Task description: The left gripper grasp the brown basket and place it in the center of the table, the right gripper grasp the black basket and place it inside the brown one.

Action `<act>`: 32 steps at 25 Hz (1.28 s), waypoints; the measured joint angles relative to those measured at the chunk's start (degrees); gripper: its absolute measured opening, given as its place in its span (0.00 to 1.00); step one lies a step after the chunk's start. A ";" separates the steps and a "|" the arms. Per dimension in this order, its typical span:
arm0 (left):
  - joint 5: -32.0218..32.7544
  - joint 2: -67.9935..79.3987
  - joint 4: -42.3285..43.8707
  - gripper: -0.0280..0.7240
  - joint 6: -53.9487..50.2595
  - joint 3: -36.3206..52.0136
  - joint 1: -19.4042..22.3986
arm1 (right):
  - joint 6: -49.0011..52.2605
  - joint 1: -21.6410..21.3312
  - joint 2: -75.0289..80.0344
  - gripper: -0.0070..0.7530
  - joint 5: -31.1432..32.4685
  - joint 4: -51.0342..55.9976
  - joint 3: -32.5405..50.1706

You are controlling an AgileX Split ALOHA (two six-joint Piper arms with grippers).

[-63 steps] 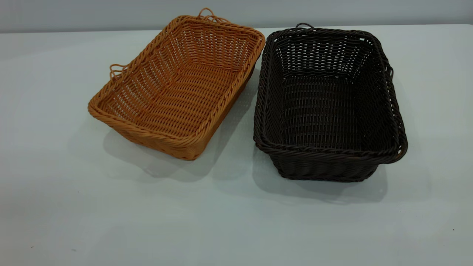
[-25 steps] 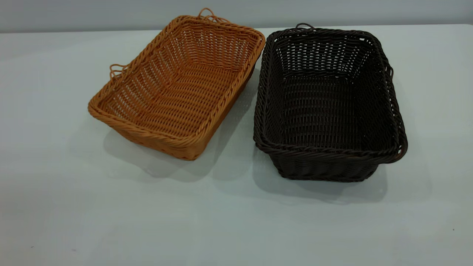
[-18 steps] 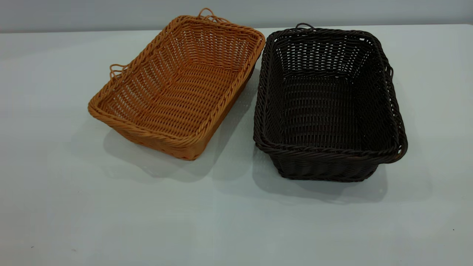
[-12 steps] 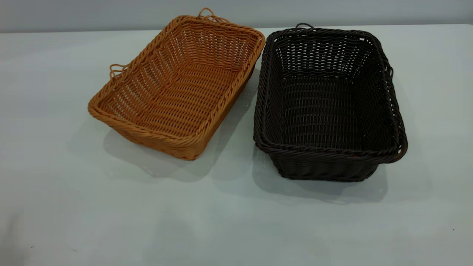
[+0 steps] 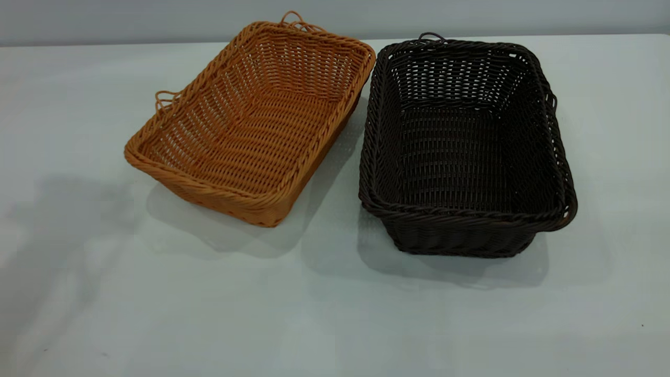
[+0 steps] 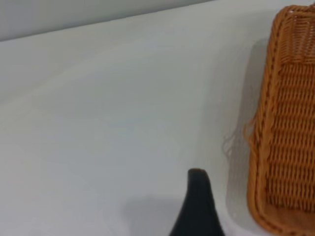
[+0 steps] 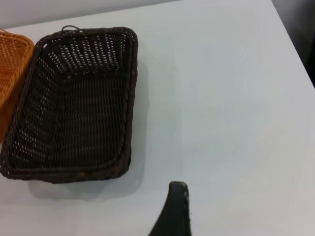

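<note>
The brown basket [image 5: 246, 131] stands at an angle at the back left of the table [image 5: 335, 314]. The black basket [image 5: 460, 152] stands just to its right, and their far corners nearly touch. Both are empty. No gripper shows in the exterior view. In the left wrist view a dark part of my left gripper [image 6: 199, 206] hangs over bare table, short of the brown basket [image 6: 290, 137]. In the right wrist view a dark part of my right gripper [image 7: 174, 211] is above bare table, beside the black basket [image 7: 74, 108]. The brown basket's edge [image 7: 12, 59] shows there too.
A grey wall runs behind the table's far edge [image 5: 104, 44]. The table's right edge [image 7: 290, 39] shows in the right wrist view. Open tabletop lies in front of both baskets. A soft shadow [image 5: 57, 220] lies on the table's left front.
A broad shadow has spread over the table's left front in the exterior view. Neither basket has moved.
</note>
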 joint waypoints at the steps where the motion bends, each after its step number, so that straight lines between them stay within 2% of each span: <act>1: -0.77 2.51 -0.02 0.74 0.12 -1.00 -0.51 | 0.08 0.00 1.93 0.85 -0.72 0.00 -0.72; 9: -6.96 23.93 0.07 0.74 0.26 -11.21 -3.69 | 0.15 0.00 18.46 0.80 -6.62 0.05 -2.89; 18: -7.55 42.27 0.20 0.74 0.26 -24.63 -7.12 | -0.08 0.00 33.82 0.79 -12.32 4.86 -2.89; 25: -7.55 52.16 0.13 0.72 0.32 -31.56 -7.22 | -4.73 0.00 44.49 0.79 -14.52 13.58 -2.89; 28: -7.66 54.95 -0.77 0.63 0.27 -33.28 -7.52 | -8.39 0.00 49.52 0.79 -14.87 19.64 -2.93; 32: -8.26 56.21 -1.03 0.33 0.32 -33.91 -8.40 | -15.32 0.00 57.20 0.79 -15.46 31.02 -2.93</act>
